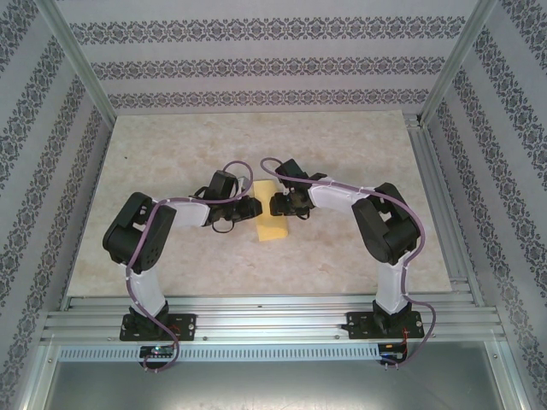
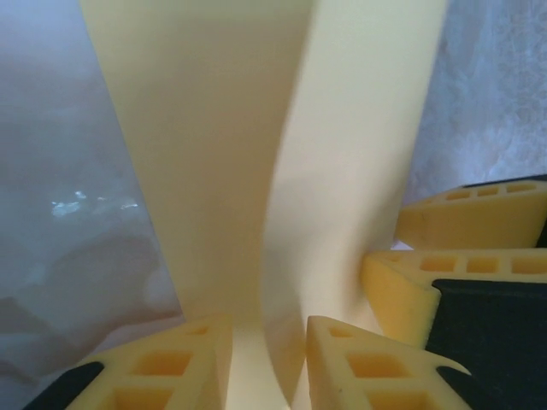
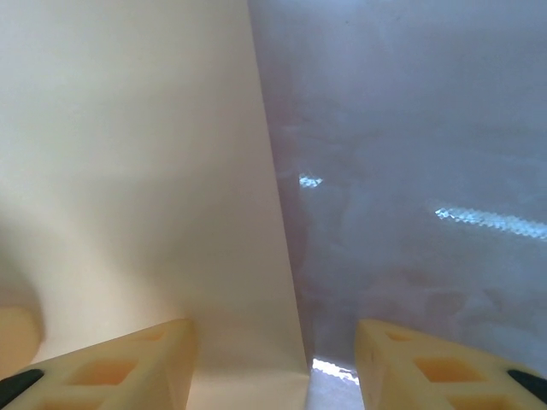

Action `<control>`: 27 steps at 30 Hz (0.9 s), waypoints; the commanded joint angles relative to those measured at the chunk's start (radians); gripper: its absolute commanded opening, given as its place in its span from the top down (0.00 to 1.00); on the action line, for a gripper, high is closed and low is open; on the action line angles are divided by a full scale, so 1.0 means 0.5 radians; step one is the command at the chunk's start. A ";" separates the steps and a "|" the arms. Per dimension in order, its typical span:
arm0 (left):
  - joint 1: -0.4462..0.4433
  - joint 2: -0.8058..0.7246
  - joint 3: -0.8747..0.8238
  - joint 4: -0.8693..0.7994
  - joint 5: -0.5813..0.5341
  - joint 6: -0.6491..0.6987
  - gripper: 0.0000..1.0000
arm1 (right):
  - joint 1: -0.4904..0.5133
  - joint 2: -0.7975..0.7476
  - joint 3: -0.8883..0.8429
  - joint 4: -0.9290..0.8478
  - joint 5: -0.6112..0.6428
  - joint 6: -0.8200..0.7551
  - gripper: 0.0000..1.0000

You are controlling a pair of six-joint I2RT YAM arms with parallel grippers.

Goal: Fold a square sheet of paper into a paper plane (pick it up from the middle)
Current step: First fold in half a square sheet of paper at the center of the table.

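On table point(image 1: 171, 162), creased yellow paper point(image 1: 272, 226), left pincer point(image 2: 268, 329) slightly open, right pincer point(image 3: 273, 331) wide open

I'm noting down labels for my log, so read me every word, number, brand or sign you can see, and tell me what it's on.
No text can be read in any view.
folded yellow paper: plain, no print or marks.
wallpaper: bands of ornament, no letters.
small boards below the arm bases: too small to tell whether they carry any marking.
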 commanded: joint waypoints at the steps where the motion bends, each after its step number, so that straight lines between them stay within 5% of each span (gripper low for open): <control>1: -0.018 -0.125 -0.003 -0.119 -0.204 -0.018 0.63 | -0.004 0.069 0.056 -0.047 0.093 -0.050 0.48; 8: 0.007 -0.222 -0.046 -0.071 -0.167 -0.032 0.58 | 0.017 0.107 0.066 -0.059 0.130 -0.069 0.48; 27: 0.007 -0.086 0.011 0.106 0.066 -0.052 0.83 | 0.051 0.189 0.108 -0.127 0.194 -0.072 0.43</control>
